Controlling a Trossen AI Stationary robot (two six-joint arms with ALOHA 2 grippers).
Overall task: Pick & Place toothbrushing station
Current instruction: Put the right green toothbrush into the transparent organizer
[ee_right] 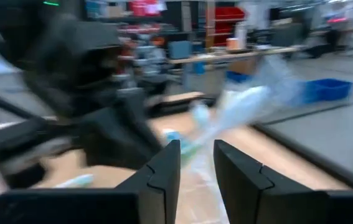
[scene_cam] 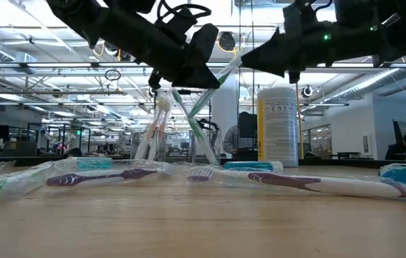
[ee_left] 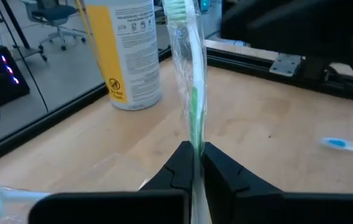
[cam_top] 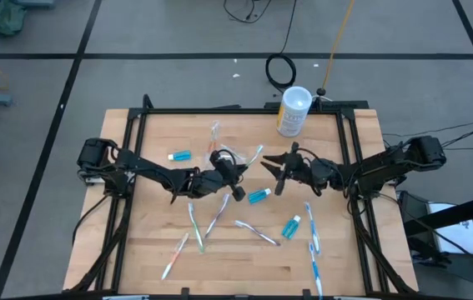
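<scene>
My left gripper [cam_top: 234, 169] hangs over the table's middle, shut on a green toothbrush [cam_top: 253, 157] in a clear wrapper. Its bristle end slants up toward my right gripper [cam_top: 274, 169]. That gripper stands open and level in the right wrist view [ee_right: 196, 163], with the wrapped toothbrush [ee_right: 229, 115] just ahead of its fingers. A small clear holder [scene_cam: 154, 140] stands behind the left gripper with a pinkish toothbrush [cam_top: 215, 132] in it. Several wrapped toothbrushes [cam_top: 257, 232] and teal toothpaste tubes [cam_top: 259, 196] lie flat on the boards. My left gripper pinches the green toothbrush's handle [ee_left: 194, 134] between its two fingers, through the clear wrapper. The brush runs on ahead past the fingertips, lifted clear of the table, slanting upward with its bristle head [ee_left: 176, 9] farthest away. My right gripper: I cannot tell whether its fingers touch the brush's far end.
A tall white canister with a yellow label [cam_top: 294, 110] stands at the far edge, right of centre. A black frame [cam_top: 219, 110] borders the wooden table. More toothbrushes [cam_top: 313, 250] lie near the right front; one tube [cam_top: 179, 155] lies far left.
</scene>
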